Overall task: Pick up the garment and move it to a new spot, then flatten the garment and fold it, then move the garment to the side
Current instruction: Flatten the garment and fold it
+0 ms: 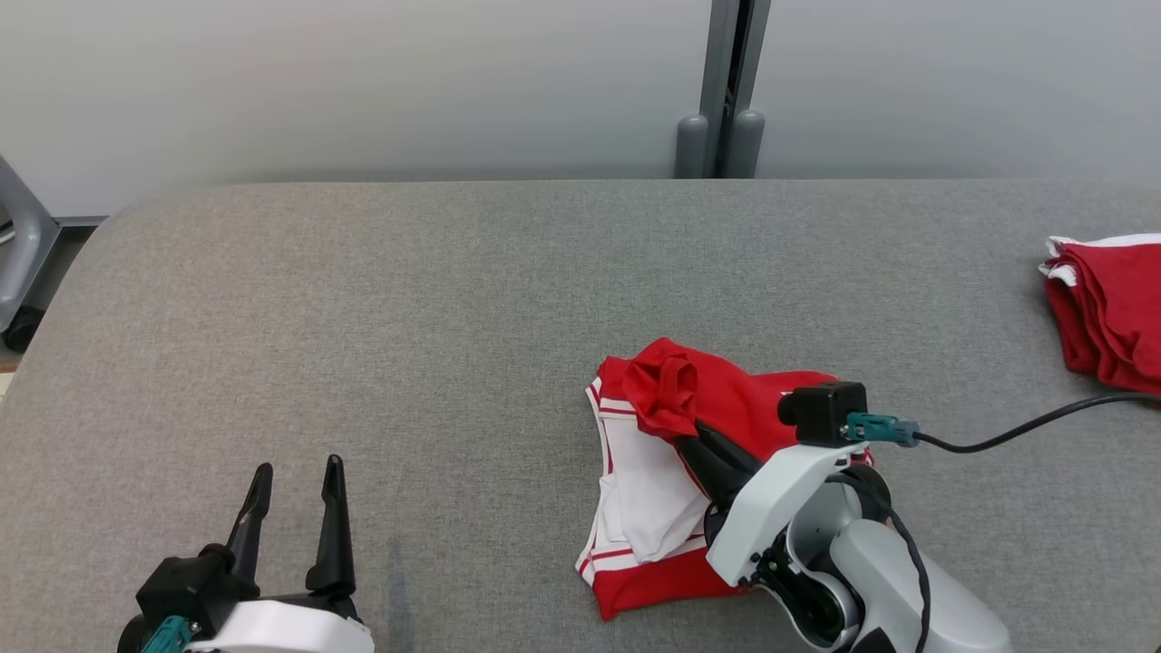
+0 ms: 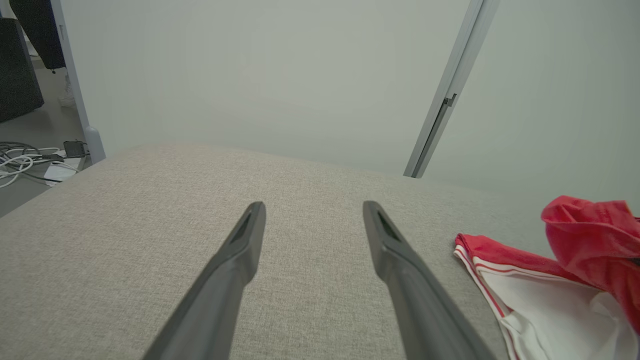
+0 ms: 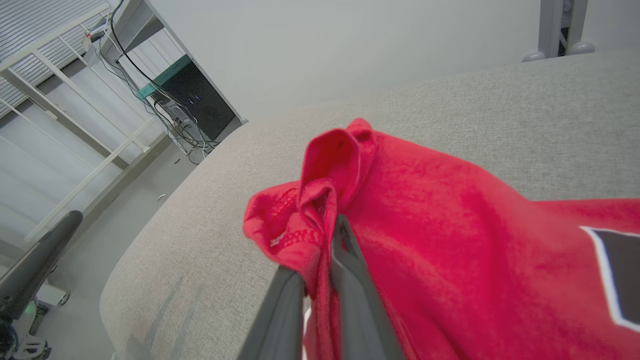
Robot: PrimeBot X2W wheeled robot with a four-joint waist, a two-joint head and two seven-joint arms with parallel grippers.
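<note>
Right gripper [image 1: 691,446] first: its two long dark fingers are pressed nearly together, and they are pinching a bunched fold of the crumpled red and white jersey-style garment [image 1: 753,399]. In the right wrist view the gripper [image 3: 320,260] has red cloth squeezed between the fingers, with a puckered knot of fabric rising just above the tips. The pinched bunch stands up from the garment's far left part, raised above the rest of the cloth.

The garment lies on the grey woven fabric table top [image 1: 408,317], right of centre and towards the near edge. It is rumpled, with the red body on top and the white panels with thin red stripes spread out on its left side. A dark patch with a white outline [image 3: 622,280] sits on the red cloth in the right wrist view.

Over at the lower left, the left gripper [image 1: 299,467] has its fingers spread wide, holding nothing, well apart from the garment. In its own wrist view the gripper [image 2: 314,207] is above bare grey cloth, with the garment [image 2: 550,300] off to the right.

At the table's right edge lies a stack of folded red cloth with white trim [image 1: 1111,308], well apart from the garment. A black cable [image 1: 1016,431] trails from the right wrist across the table.
</note>
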